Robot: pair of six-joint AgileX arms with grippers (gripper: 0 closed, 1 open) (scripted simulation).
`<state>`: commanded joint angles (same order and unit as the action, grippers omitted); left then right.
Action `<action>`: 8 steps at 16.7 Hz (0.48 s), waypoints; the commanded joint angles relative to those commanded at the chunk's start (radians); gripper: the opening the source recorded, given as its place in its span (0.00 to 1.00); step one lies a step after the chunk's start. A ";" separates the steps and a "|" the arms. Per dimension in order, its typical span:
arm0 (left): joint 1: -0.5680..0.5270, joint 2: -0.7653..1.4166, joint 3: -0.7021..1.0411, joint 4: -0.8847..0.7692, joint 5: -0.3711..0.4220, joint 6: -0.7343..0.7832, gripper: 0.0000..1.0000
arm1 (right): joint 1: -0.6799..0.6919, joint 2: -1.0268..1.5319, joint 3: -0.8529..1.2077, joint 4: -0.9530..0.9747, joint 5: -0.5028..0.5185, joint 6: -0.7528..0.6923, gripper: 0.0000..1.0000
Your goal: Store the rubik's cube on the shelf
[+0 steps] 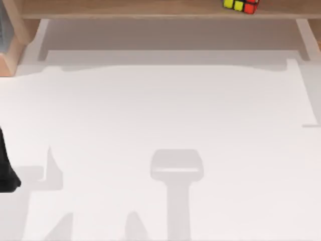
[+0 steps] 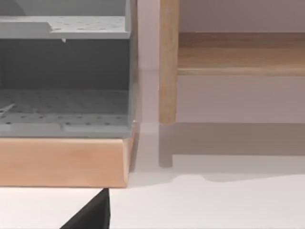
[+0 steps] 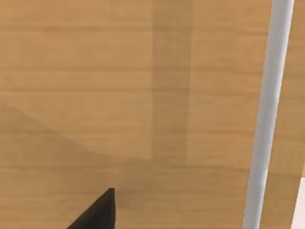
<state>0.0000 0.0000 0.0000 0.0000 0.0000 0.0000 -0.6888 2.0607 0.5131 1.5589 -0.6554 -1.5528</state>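
Your rubik's cube (image 1: 242, 5) already sits on the shelf (image 1: 125, 8), toward its right end at the table's far edge, so your right arm is nearer while the left arm (image 1: 7, 168) idles at the left edge; finger state I cannot tell.

A: How many cubes are there?
B: One rubik's cube (image 1: 241, 5), lying on the shelf (image 1: 125, 9).
A: And shelves?
B: One long wooden shelf, with two side supports visible from above, plus one grey perforated rack (image 2: 64, 76) on a wooden base just beside the shelf's support.
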 joint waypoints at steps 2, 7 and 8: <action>0.000 0.000 0.000 0.000 0.000 0.000 1.00 | 0.000 0.000 0.000 0.000 0.000 0.000 0.70; 0.000 0.000 0.000 0.000 0.000 0.000 1.00 | 0.000 0.000 0.000 0.000 0.000 0.000 0.32; 0.000 0.000 0.000 0.000 0.000 0.000 1.00 | 0.000 0.000 0.000 0.000 0.000 0.000 0.25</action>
<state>0.0000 0.0000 0.0000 0.0000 0.0000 0.0000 -0.6888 2.0607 0.5131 1.5589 -0.6554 -1.5528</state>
